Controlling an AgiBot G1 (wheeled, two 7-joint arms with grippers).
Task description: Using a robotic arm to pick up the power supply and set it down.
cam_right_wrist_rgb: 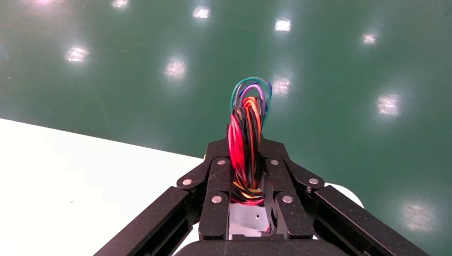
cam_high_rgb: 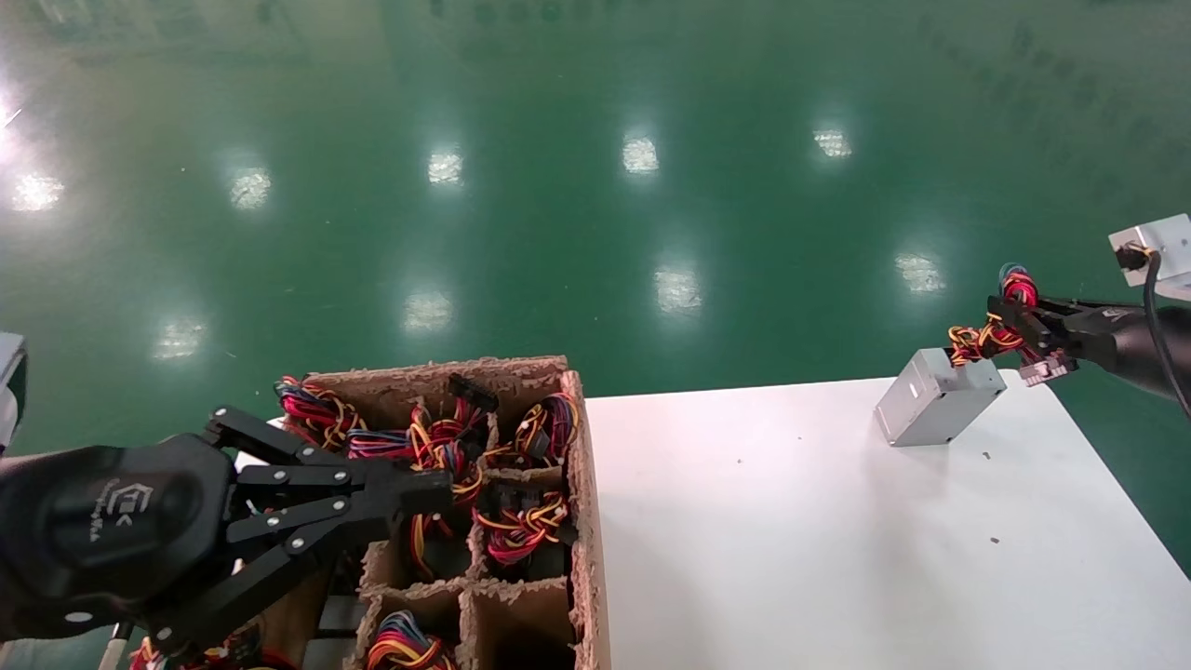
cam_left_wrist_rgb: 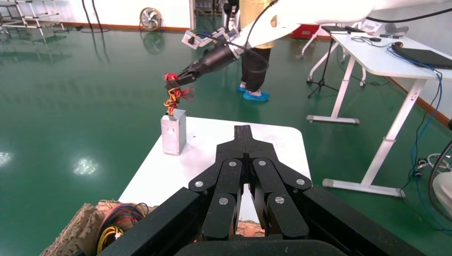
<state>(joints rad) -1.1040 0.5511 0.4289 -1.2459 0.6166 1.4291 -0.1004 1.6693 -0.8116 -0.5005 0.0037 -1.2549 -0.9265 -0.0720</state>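
Nearest, left gripper (cam_high_rgb: 423, 489), fingers pressed together, hovers over brown pulp carton (cam_high_rgb: 579, 521) of wired units. Right gripper (cam_high_rgb: 1014, 321) pinches the wire bundle (cam_right_wrist_rgb: 246, 149) of small grey sheet-metal power supply (cam_high_rgb: 935, 398), upright at white table (cam_high_rgb: 791, 540) far corner.

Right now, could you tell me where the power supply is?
In the head view the power supply sits on the white table's far right corner, held by its wires in the right gripper, away from the carton.

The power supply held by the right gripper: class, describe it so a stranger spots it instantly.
Find the white table; at its far right corner the right gripper pinches a wire bundle. The power supply below is a grey metal box, alone there, unlike those in the brown carton.
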